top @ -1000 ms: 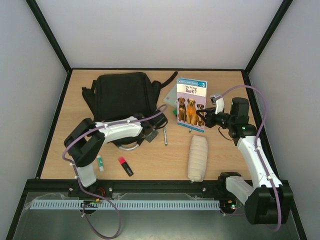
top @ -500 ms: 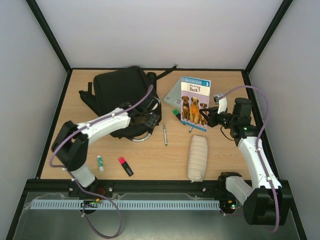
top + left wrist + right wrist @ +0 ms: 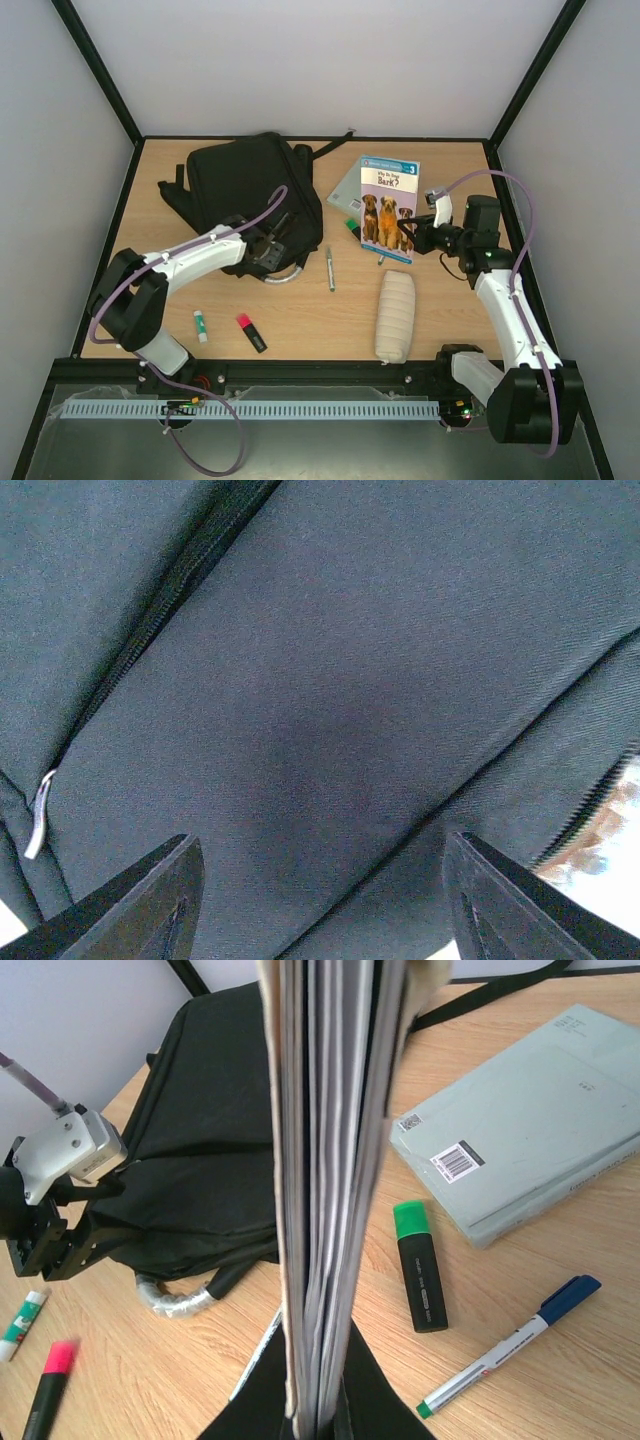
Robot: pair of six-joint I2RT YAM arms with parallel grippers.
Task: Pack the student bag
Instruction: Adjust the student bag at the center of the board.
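The student bag is a big, slack black backpack of woven cloth lying at the far left of the bench, its straps splayed toward the back edge and a curved grey handle poking out at its near side. Up close the cloth shows a fine diagonal weave, crossed by a dark zipper line with a small silver pull. The left hand hovers at the bag's near right corner, its two dark fingers spread apart with only bag cloth visible beyond them. The right hand is clamped on the lower edge of a thin glossy book, which stands upright with dogs on its cover; seen edge-on, its pale pages fan slightly. Flat on the bench behind it lies a grey-green hardback with a barcode sticker. Beside that are a stubby black highlighter with a green cap and a slim white marker with a blue cap. A grey pen lies near the handle, a ribbed white cylindrical pouch sits at the near edge, and a pink-capped highlighter and a small green-and-white glue stick lie to the near left. The bench is pale wood-grain laminate, enclosed by plain whitish walls with black corner struts.
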